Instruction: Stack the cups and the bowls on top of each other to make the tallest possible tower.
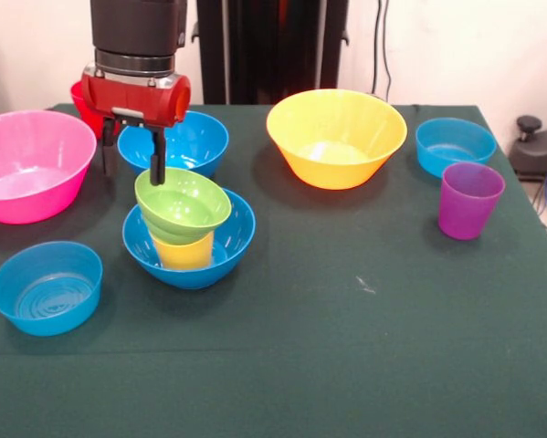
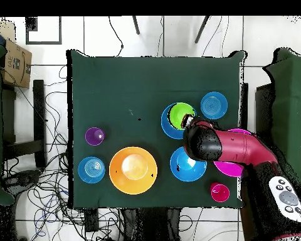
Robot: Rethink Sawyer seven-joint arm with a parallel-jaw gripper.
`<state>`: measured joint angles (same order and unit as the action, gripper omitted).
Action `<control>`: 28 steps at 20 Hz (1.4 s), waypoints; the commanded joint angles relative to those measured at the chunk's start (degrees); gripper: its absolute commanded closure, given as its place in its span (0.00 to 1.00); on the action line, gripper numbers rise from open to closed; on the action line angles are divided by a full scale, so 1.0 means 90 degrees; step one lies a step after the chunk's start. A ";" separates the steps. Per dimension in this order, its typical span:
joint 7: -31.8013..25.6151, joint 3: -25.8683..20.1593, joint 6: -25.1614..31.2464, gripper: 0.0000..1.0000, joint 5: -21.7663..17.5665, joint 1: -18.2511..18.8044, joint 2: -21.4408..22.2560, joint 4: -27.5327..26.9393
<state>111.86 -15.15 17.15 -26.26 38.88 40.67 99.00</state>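
Tower: a deep blue bowl (image 1: pixel 189 245) holds an upright yellow cup (image 1: pixel 184 251), with a lime green bowl (image 1: pixel 183 203) tilted on top; it stands toward the tabletop's (image 1: pixel 364 347) pink-bowl edge, about midway along it.
Gripper (image 1: pixel 131 155): the jaws hang spread just above the green bowl's rim, one finger (image 1: pixel 156 158) at the rim, holding nothing.
Purple cup (image 1: pixel 469 199): upright, alone, near the opposite edge.
Pink bowl (image 1: pixel 26 162): at the edge beside the tower.
Yellow-orange bowl (image 1: pixel 336 137): toward the robot's edge, middle.
Second deep blue bowl (image 1: pixel 174 141): behind the tower, under the arm.
Light-blue bowls: one (image 1: pixel 47 286) by the pink bowl, one (image 1: pixel 455 145) near the purple cup.
Red cup (image 2: pixel 219 192): at the robot-side corner.
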 commanded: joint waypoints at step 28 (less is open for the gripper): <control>-0.0079 0.0044 -0.0196 0.00 -0.0425 0.0061 -0.0927 -0.0319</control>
<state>111.86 -13.91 17.12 -26.24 39.18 35.07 98.87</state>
